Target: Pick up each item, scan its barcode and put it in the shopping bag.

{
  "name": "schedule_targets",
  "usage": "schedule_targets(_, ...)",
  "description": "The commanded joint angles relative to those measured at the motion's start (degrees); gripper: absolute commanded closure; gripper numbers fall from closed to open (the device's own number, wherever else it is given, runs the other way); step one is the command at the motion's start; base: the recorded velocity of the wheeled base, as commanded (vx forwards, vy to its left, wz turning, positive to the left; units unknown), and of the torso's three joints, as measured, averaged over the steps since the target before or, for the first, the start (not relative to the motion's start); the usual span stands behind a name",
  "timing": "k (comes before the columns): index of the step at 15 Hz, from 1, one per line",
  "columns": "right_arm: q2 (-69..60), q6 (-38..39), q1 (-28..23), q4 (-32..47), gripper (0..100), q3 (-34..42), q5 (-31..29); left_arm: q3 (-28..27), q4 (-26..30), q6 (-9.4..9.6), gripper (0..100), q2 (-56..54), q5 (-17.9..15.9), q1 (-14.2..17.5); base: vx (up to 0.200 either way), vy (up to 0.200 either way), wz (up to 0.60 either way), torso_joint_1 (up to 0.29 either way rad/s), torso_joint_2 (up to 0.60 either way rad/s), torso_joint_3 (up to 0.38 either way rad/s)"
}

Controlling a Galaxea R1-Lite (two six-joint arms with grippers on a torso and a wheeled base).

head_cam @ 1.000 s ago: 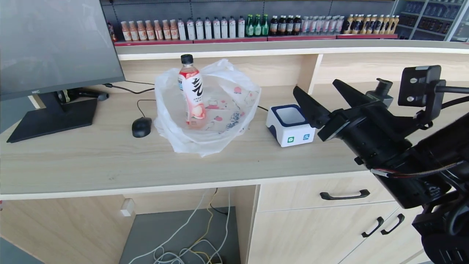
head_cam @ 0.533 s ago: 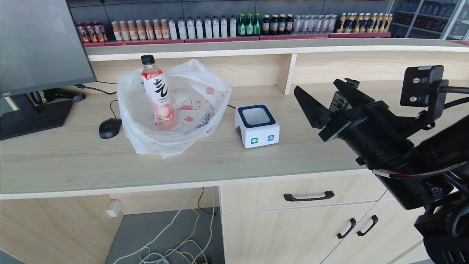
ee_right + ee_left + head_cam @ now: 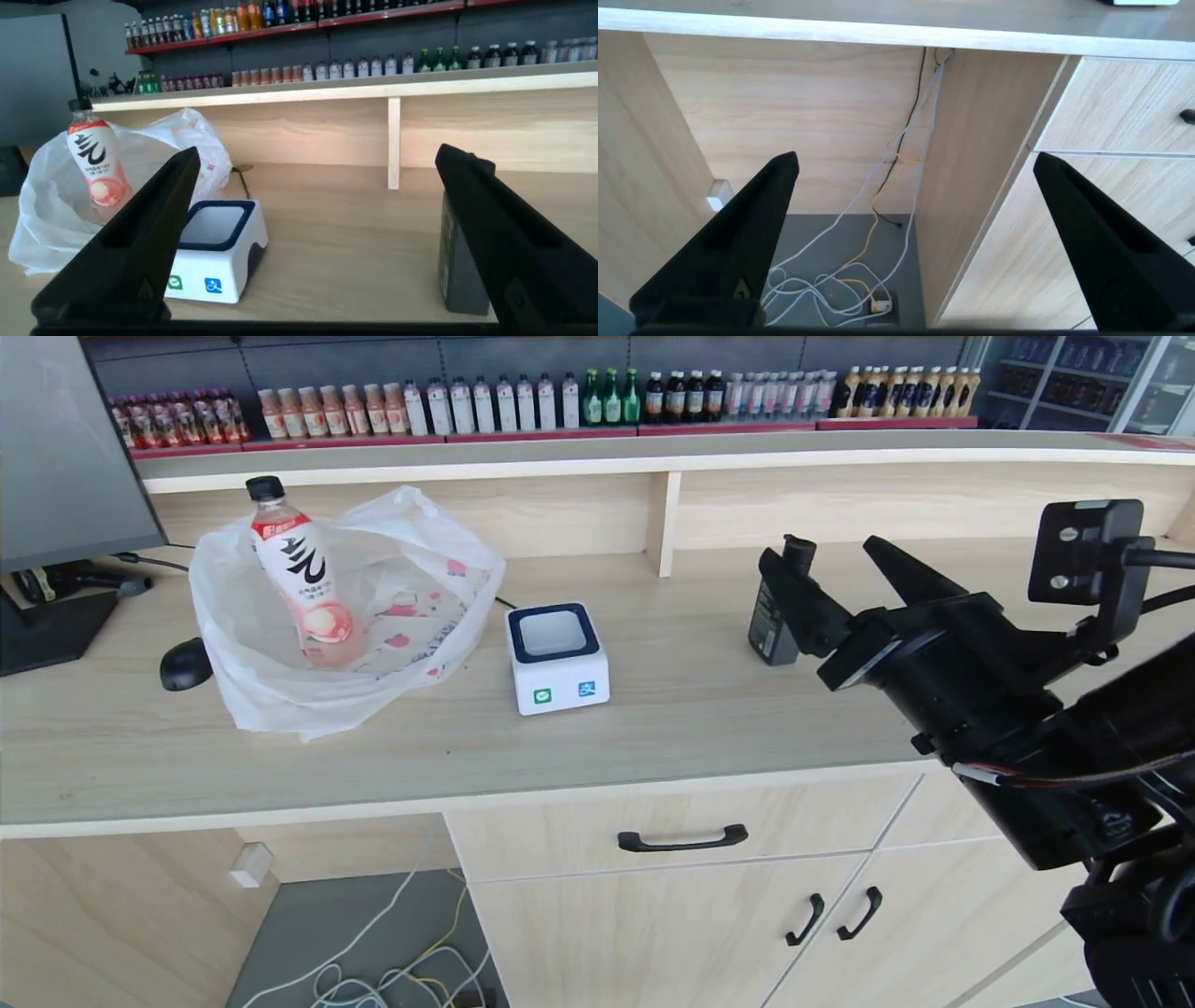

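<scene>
Hovering right of the scanner [image 3: 557,658] with right hand [image 3: 822,557] spread open, empty; dark container [image 3: 769,627] upright on the surface [image 3: 700,709] just beyond. Hanging above scanner level with left hand [image 3: 915,173] likewise open. Standing left of the scanner, inside the shopping bag [image 3: 420,607]: pink bottle [image 3: 301,588].

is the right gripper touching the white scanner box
Apart. The head view shows the right gripper, jaws open, off to one side of the white square scanner box, with bare wooden counter between them.

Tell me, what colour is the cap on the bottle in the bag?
A black cap, clearest in the head view.
</scene>
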State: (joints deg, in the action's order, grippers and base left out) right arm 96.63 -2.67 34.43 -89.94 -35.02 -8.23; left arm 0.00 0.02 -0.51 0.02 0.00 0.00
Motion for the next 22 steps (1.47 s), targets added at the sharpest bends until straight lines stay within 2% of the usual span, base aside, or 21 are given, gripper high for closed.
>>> schedule_targets(1,-0.22,-0.14,-0.06,-0.06,0,0.48,-0.12,0.0,-0.02,-0.1,0,-0.02,0.0,0.0,0.0,-0.2,0.0,0.007,0.01,0.002)
schedule_targets(4,-0.57,0.21,-0.32,-0.06,0,1.89,-0.12,0.0,-0.02,-0.28,0,-0.02,0.0,0.0,0.0,-0.2,0.0,-0.002,0.0,0.002)
schedule_targets(6,-0.13,0.38,-0.32,-0.06,0,2.24,-0.12,0.0,-0.02,0.34,0,-0.02,0.0,0.0,0.0,0.0,0.0,0.0,0.0,0.0)
schedule_targets(12,3.38,-0.41,-0.5,-0.06,0,0.48,0.41,0.0,-0.02,0.34,0,-0.02,0.0,-0.09,0.0,0.0,0.0,0.0,0.0,0.0)
schedule_targets(16,3.82,0.38,-5.33,22.71,0,-14.46,2.69,0.0,-0.02,0.34,0,-0.02,0.0,0.0,0.0,0.0,0.0,0.0,0.0,0.0)
schedule_targets(17,5.41,1.88,-6.74,30.09,0,-20.96,3.75,0.0,-0.02,0.34,0,-0.02,0.0,-0.09,0.0,0.0,0.0,0.0,0.0,0.0)
schedule_targets(19,8.57,2.76,-8.23,36.77,0,-30.1,4.1,0.0,-0.02,0.34,0,-0.02,0.0,0.0,0.0,0.0,0.0,0.0,0.0,0.0)
schedule_targets(22,11.65,3.2,-9.99,42.66,0,-37.13,5.86,0.0,-0.02,0.34,0,-0.02,0.0,-0.09,0.0,0.0,0.0,0.0,0.0,0.0)
